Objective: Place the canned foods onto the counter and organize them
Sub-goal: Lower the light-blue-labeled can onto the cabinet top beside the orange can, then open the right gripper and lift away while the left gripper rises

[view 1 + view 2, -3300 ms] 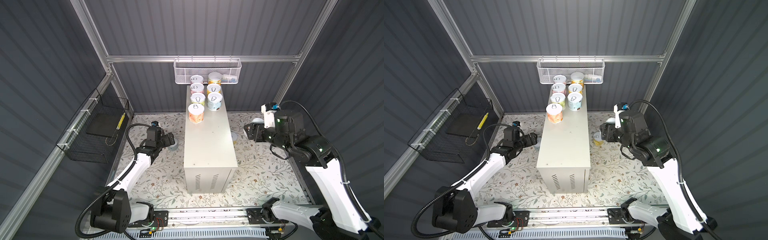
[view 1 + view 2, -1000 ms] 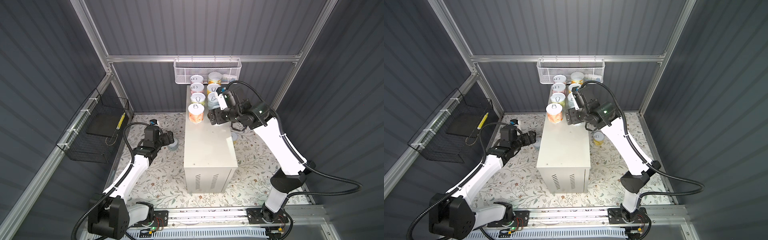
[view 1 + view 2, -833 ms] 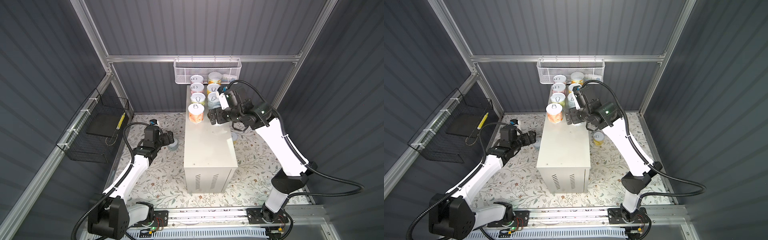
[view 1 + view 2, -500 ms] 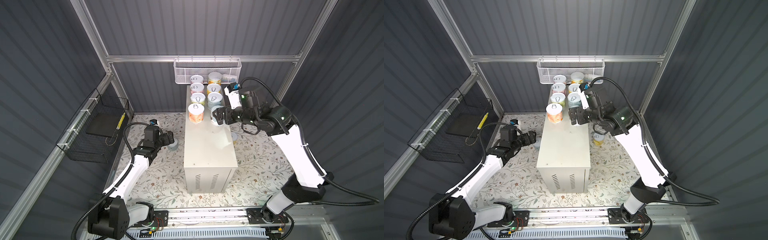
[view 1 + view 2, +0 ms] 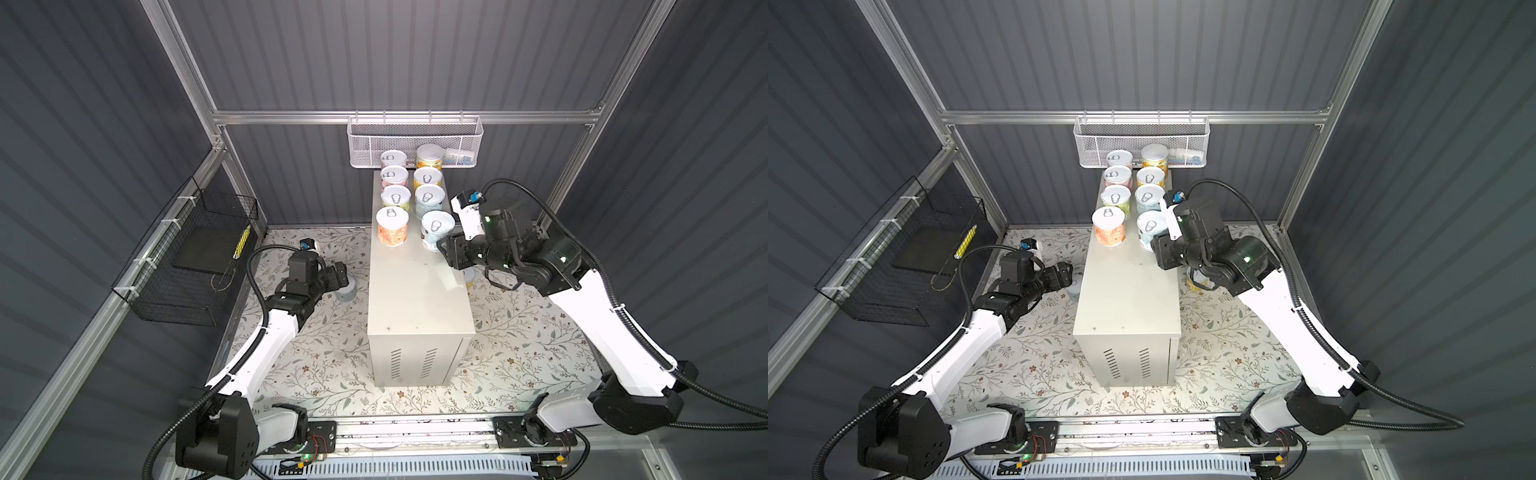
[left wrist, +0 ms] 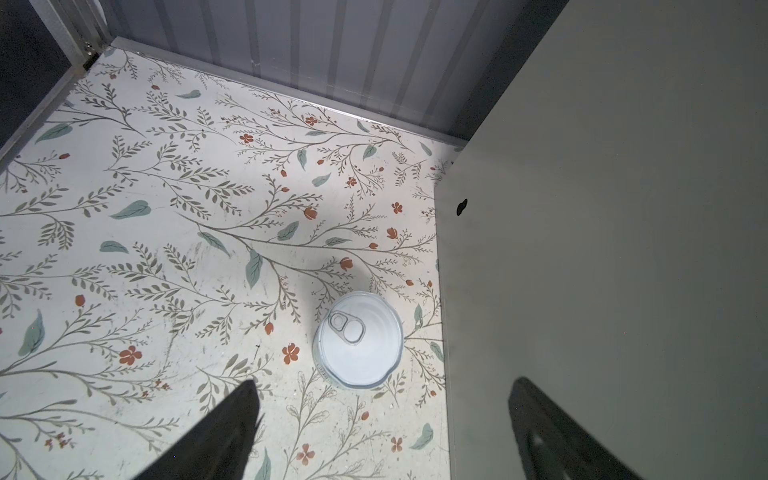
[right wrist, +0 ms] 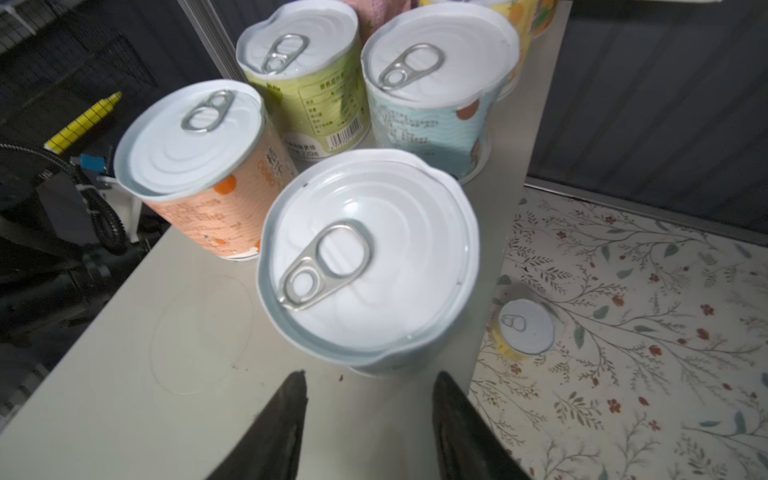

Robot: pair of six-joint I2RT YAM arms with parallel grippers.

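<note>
1. The desk, a tall cream box, stands in the middle of the floral surface; both top views show eight cans upright on its far end, in two rows of four.
2. The nearest pair is an orange can and a pale blue can, side by side with a small gap; behind them stand a green can and a second blue can; the pink and yellow labels further back are partly hidden.
3. The right gripper hovers over the desk just in front of the pale blue can, near the desk's right edge; its fingers stand narrow with nothing between them, their tips just short of the can.
4. The left gripper is low over the floral surface on the desk's left side; its fingers are spread wide and empty; a pale can stands upright ahead of them, just beside the desk's side wall.
5. A yellow can stands on the floral surface close to the desk's right side; in the top views the right arm partly covers it.
6. A white mesh basket hangs on the back rail above the desk's far end.
</note>
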